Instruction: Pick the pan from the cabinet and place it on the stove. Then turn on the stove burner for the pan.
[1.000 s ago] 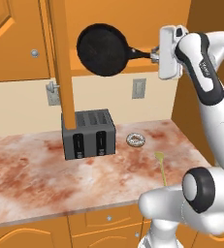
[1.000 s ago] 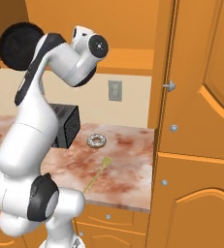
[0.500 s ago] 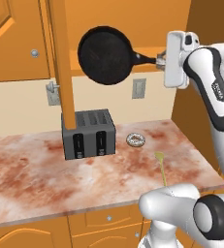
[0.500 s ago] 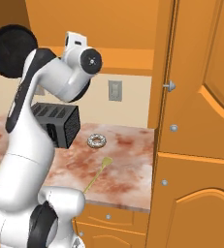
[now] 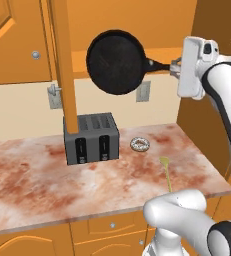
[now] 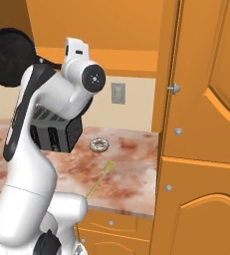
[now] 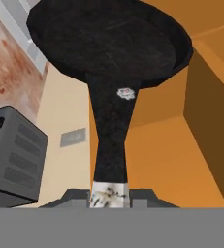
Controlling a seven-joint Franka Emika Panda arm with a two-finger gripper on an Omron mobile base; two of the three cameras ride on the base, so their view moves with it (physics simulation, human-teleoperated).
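The pan (image 5: 116, 62), a round black skillet, hangs in the air on its side, above the toaster and in front of the open cabinet (image 5: 137, 20). Its long handle points right into my gripper (image 5: 176, 67), which is shut on the handle's end. In the right base view the pan (image 6: 9, 52) shows at the upper left, behind my arm. The hand view looks up along the handle to the pan (image 7: 108, 38), with the gripper (image 7: 109, 193) clamped at the handle's base. The stove is out of view.
A dark grey toaster (image 5: 90, 137) stands on the reddish marbled countertop (image 5: 37, 185) below the pan. A donut (image 5: 139, 144) and a yellow utensil (image 5: 165, 170) lie to its right. An open cabinet door's edge (image 5: 64, 65) hangs left of the pan. A tall wooden unit (image 6: 206, 74) bounds the right.
The pan has moved right and slightly down, away from the cabinet, held by the gripper. The arm has swung right with it.
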